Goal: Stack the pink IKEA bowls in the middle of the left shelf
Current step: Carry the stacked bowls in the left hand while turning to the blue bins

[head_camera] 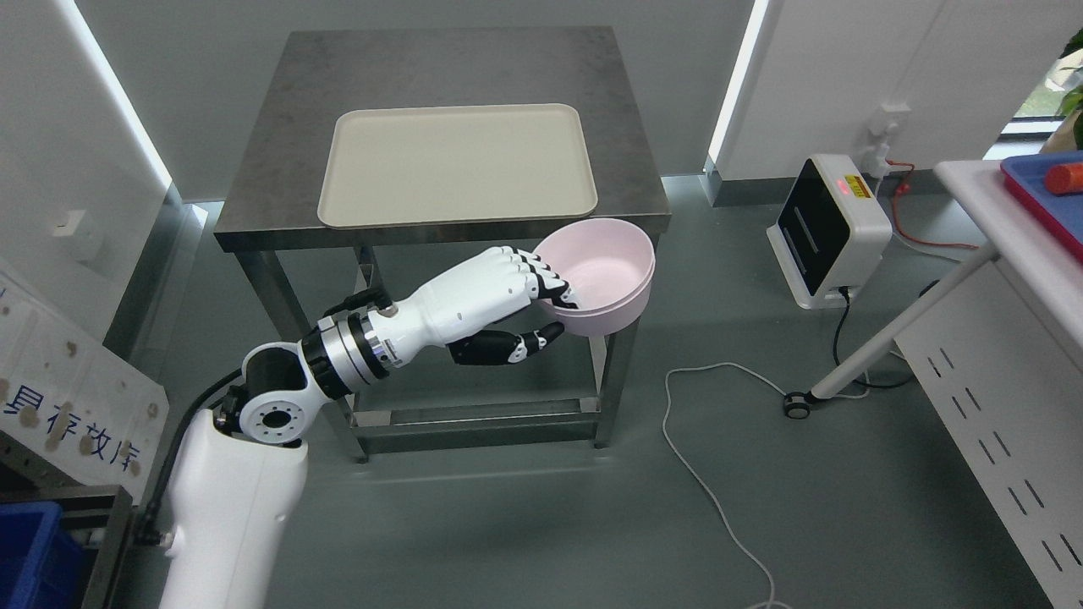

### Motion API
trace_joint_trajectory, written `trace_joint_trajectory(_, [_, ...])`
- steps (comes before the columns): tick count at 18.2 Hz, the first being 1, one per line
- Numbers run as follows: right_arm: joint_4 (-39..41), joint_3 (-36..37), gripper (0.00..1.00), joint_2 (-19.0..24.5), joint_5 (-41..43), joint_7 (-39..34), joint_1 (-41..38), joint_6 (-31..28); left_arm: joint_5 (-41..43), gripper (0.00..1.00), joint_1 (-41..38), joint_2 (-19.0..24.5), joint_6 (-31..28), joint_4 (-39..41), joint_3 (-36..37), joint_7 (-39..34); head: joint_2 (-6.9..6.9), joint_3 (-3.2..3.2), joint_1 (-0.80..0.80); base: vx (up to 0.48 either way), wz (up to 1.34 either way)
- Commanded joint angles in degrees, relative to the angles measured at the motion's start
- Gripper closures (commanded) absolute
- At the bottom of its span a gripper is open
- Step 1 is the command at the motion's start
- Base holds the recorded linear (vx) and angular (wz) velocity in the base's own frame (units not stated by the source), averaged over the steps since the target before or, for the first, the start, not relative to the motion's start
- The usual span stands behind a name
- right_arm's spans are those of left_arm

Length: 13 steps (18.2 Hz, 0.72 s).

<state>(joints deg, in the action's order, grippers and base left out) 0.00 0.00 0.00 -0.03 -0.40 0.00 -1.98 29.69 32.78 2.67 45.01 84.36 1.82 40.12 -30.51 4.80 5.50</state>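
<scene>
Two pink bowls [602, 269], one cream tray [458, 165], one steel table [254, 211], one robot hand [508, 296], one white heater [827, 230].

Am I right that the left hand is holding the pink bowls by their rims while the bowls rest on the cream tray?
Not quite. In the head view the left hand does grip the pink bowls by their rims, but the bowls are in the air beside the table's front right corner, off the cream tray.

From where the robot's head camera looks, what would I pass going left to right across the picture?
Blue bin → left hand → pink bowls → white box-shaped device on the floor → white table with a blue tray.
</scene>
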Motion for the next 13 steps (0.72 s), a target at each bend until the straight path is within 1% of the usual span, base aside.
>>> trace_joint_trajectory(1, [1.93, 0.62, 0.00, -1.00, 0.03, 0.05, -1.67, -0.04, -2.36, 0.96, -2.19, 0.40, -0.01, 3.27, -8.32, 0.05, 0.00, 0.00, 0.00, -0.097, -0.25])
trace_joint_trajectory(8, [1.93, 0.62, 0.00, -1.00, 0.03, 0.05, -1.67, -0.04, -2.36, 0.96, -3.16, -0.04, -0.01, 3.36, -8.32, 0.05, 0.00, 0.00, 0.00, -0.139, -0.09])
trace_joint_trajectory(13, [1.93, 0.62, 0.00, -1.00, 0.03, 0.05, -1.67, 0.04, -2.54, 0.96, -3.34, -0.04, -0.01, 3.36, -8.67, 0.05, 0.00, 0.00, 0.00, -0.203, 0.38])
